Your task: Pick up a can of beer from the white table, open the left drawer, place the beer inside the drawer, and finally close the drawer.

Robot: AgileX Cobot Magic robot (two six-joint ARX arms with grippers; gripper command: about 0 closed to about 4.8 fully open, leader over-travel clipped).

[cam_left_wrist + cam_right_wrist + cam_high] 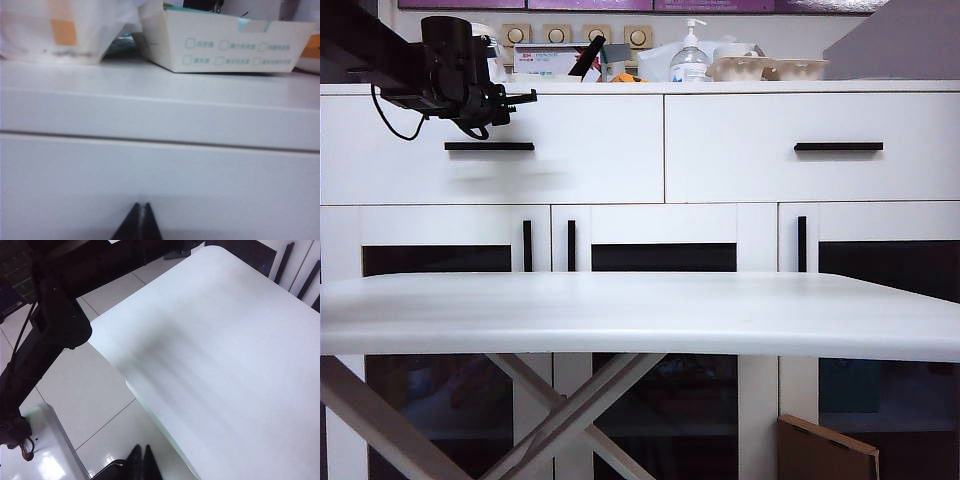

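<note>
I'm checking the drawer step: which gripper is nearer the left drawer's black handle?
Left. The left gripper, jaws shut, hangs just above the handle; the right gripper is back over the white table's edge.

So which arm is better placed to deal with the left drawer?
Left. The left gripper, shut, is up at the left drawer, just above its handle. The right gripper, shut, hangs by the white table's near edge.

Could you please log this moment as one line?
left gripper: shut, at left drawer | right gripper: shut, above table edge | can: unseen
</note>
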